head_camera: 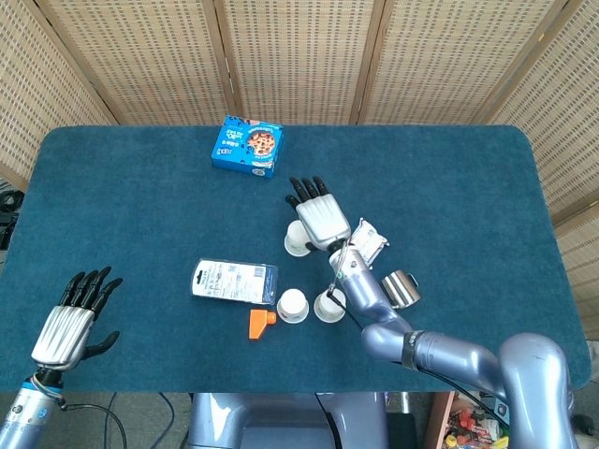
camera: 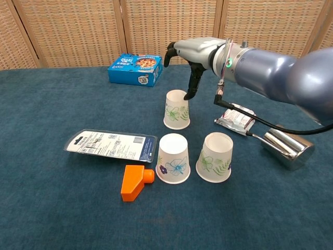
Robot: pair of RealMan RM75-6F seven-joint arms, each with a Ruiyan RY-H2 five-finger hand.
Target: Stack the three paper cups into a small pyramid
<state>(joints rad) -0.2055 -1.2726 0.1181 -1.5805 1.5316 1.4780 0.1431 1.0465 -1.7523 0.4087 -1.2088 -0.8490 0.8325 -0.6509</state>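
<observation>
Three white paper cups with flower prints stand upside down on the blue table. The far cup (camera: 177, 109) (head_camera: 297, 241) stands alone; two near cups (camera: 173, 158) (camera: 215, 156) stand side by side, also seen from the head as the left cup (head_camera: 293, 304) and the right cup (head_camera: 329, 307). My right hand (camera: 193, 53) (head_camera: 318, 215) hovers just over the far cup, fingers apart and pointing down, thumb tip near the cup's top, holding nothing. My left hand (head_camera: 70, 323) hangs open at the table's near left edge, far from the cups.
A blue biscuit box (camera: 136, 69) lies at the back. A flat plastic package (camera: 111, 145) and an orange block (camera: 134, 182) lie left of the near cups. A foil snack packet (camera: 237, 116) and a shiny metal cylinder (camera: 287, 146) lie to the right.
</observation>
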